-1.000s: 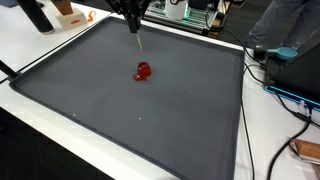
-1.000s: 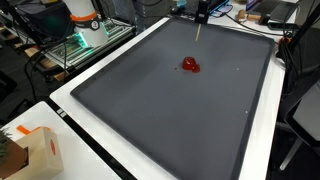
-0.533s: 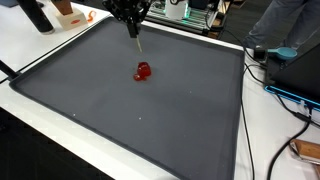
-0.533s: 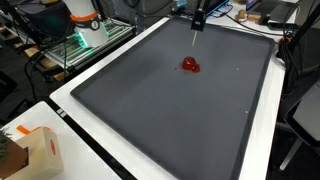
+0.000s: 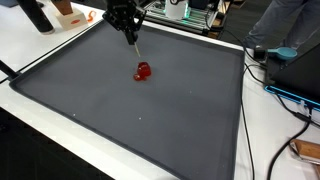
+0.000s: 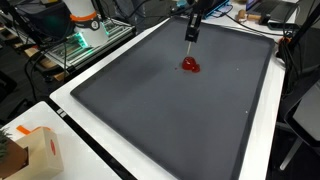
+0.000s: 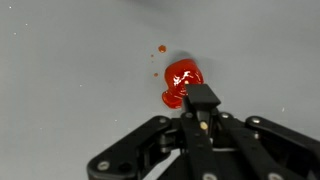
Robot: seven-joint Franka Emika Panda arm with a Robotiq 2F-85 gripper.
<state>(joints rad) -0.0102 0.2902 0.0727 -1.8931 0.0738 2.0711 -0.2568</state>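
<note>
A small glossy red blob (image 5: 143, 71) lies on a large dark grey mat (image 5: 150, 125), toward its far side; both exterior views show it (image 6: 189, 65). My gripper (image 5: 127, 25) hangs just behind and above it, shut on a thin tan stick (image 5: 134, 43) that points down at the mat. It also shows from another side in an exterior view (image 6: 191, 28). In the wrist view the closed black fingers (image 7: 201, 108) sit right at the red blob (image 7: 180, 80), with tiny red droplets (image 7: 162, 48) beside it.
The mat (image 6: 170, 125) has a raised black rim and lies on a white table. A cardboard box (image 6: 30, 150) stands at a near corner. Cables and a blue object (image 5: 285, 52) lie past the mat's edge. A person stands behind the table.
The gripper with the stick has dropped lower and shifted slightly sideways toward the red blob. The blob has not moved.
</note>
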